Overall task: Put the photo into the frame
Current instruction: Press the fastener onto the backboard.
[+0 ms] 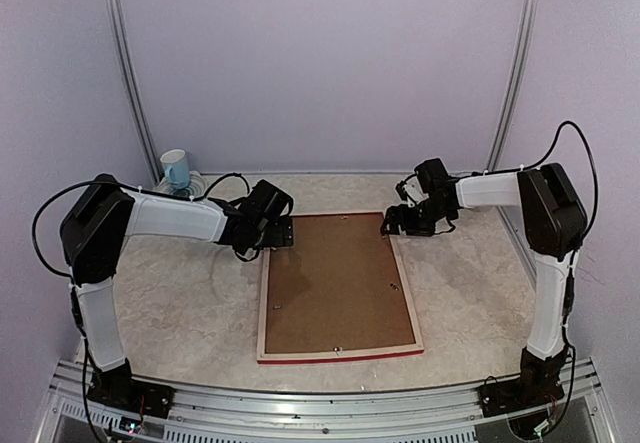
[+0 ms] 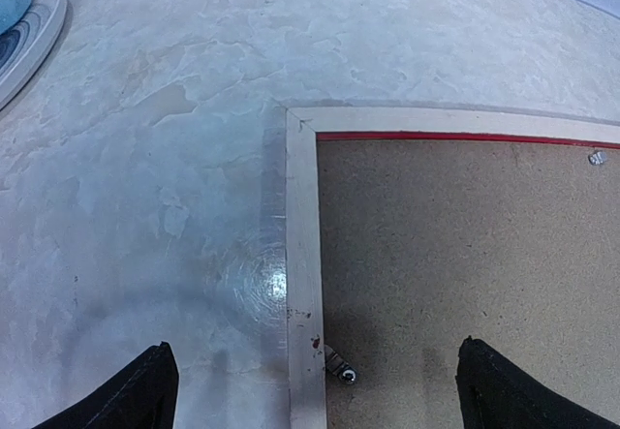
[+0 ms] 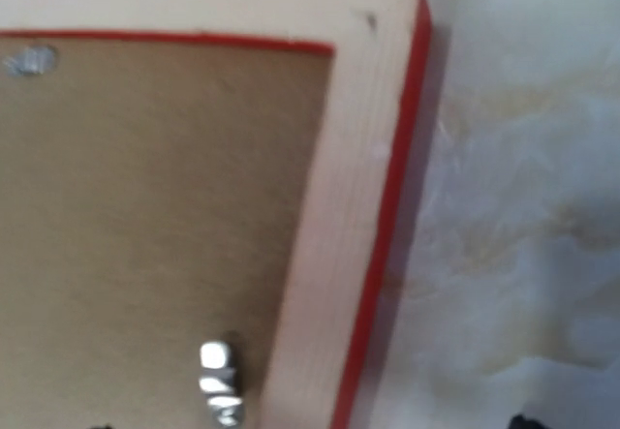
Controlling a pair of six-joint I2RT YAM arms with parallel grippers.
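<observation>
Mounting rail (image 1: 320, 395): one, nearest of all; it carries both arm bases at the table's near edge
Table (image 1: 180, 303): one pale marbled top; everything else rests on it
Frame (image 1: 340, 355): one; it lies flat mid-table, face down, with the pale wood back upward; the red face shows only as a thin line along the edges; I judge it lies this way so it can be loaded from behind
Backing board (image 1: 335, 278): one brown sheet; it sits inside the frame and fills the opening
Photo: not visible in any view; whether it lies under the board cannot be told, so how far the task has got cannot be read either
Metal tabs (image 2: 339, 373): small clips at the frame's inner edge, probably there to pin the board down; two show in the left wrist view and two in the right wrist view; in the top view they are too small for a sure total
Left gripper (image 2: 325, 395): above the frame's far-left corner; fingers spread wide and holding nothing; one tip is over the table and the other over the board, astride the rail
Right gripper (image 1: 392, 225): over the far-right corner; only dark slivers of its tips show, far apart, with nothing clamped between them
Mug (image 1: 175, 168): one, pale blue, on one white dish (image 2: 34, 37) at the far left; well apart from the frame, likely to keep the work area free
</observation>
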